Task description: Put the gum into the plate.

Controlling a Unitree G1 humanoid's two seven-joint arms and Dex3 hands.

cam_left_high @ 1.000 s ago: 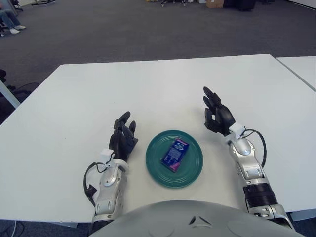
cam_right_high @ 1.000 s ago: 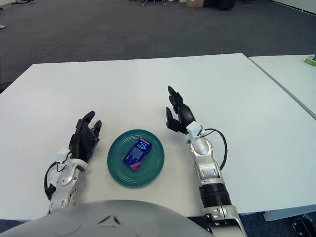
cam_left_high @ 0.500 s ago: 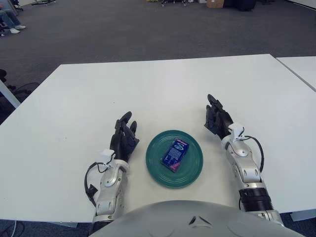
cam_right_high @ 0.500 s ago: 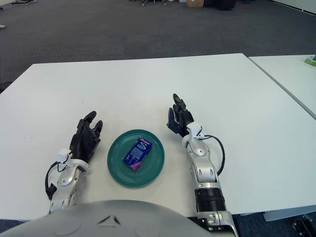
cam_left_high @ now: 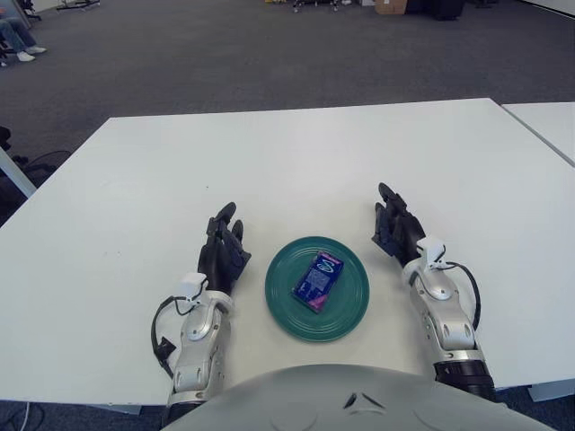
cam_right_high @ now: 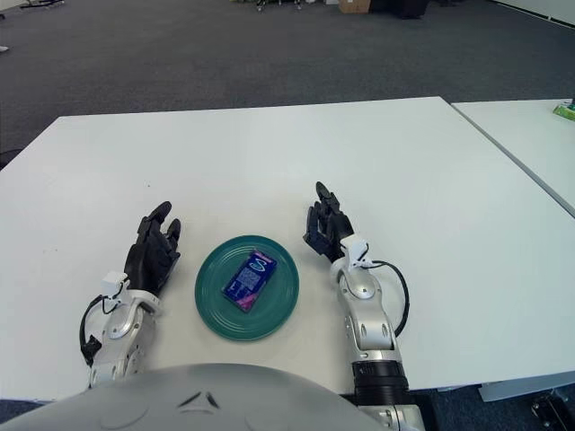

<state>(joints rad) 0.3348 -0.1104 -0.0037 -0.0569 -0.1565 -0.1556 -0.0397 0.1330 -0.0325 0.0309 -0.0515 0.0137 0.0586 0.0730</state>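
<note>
The gum (cam_left_high: 318,280), a blue pack, lies flat in the middle of the green plate (cam_left_high: 350,314), which sits on the white counter (cam_left_high: 296,162) near its near edge. The left hand (cam_left_high: 223,253) rests on the counter just left of the plate, its fingers (cam_left_high: 226,215) loosely extended and holding nothing. The right hand (cam_left_high: 395,230) sits just right of the plate, apart from its rim, its fingers (cam_left_high: 388,195) also released and pointing toward the far side, grasping nothing.
</note>
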